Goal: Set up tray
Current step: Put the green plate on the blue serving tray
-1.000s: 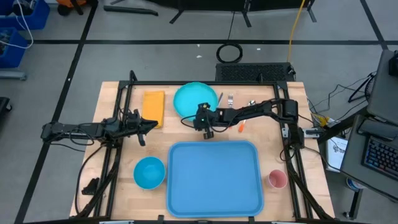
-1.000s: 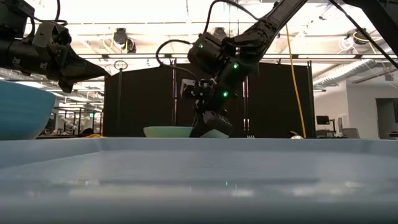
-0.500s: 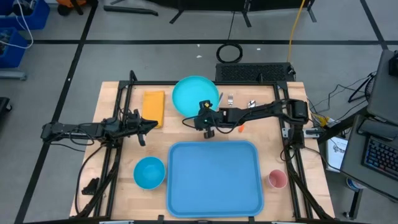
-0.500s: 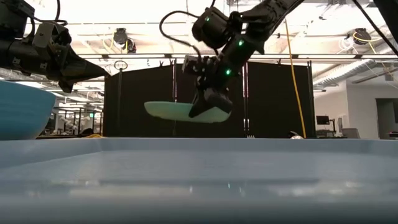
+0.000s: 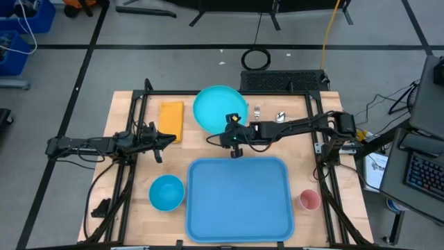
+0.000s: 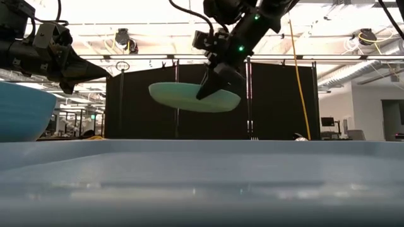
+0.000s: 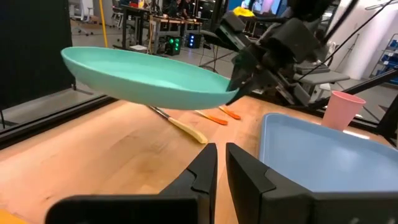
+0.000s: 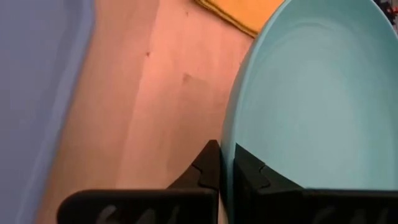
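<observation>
The round turquoise plate [image 5: 219,108] hangs in the air over the table's far middle, held by my right gripper [image 5: 234,133]. It also shows in the low view [image 6: 187,97] and the left wrist view [image 7: 140,76]. The large blue tray [image 5: 239,198] lies flat on the table's near middle, just nearer than the plate. My left gripper [image 5: 168,139] waits shut above the table's left part, beside the orange-yellow napkin [image 5: 171,119], touching nothing. My right gripper pinches the plate's rim [image 8: 229,152] on its near-right side, one finger [image 8: 208,167] outside the rim and one [image 8: 250,174] on the inner face. The fingers slant down from above and from the table's right [image 6: 218,81]. The plate is lifted clear and nearly level.
A blue bowl [image 5: 166,192] stands left of the tray and a pink cup [image 5: 309,201] right of it. A fork [image 5: 257,111] and spoon [image 5: 279,116] lie at the far right. A yellow-handled utensil [image 7: 186,129] lies near the plate's right edge, and the orange handles of the fork and spoon lie under my right arm.
My right gripper has risen with the plate in its hold. The plate has left the table and now hangs well above it, nearly level. The gripper has also drifted slightly toward the table's right.
</observation>
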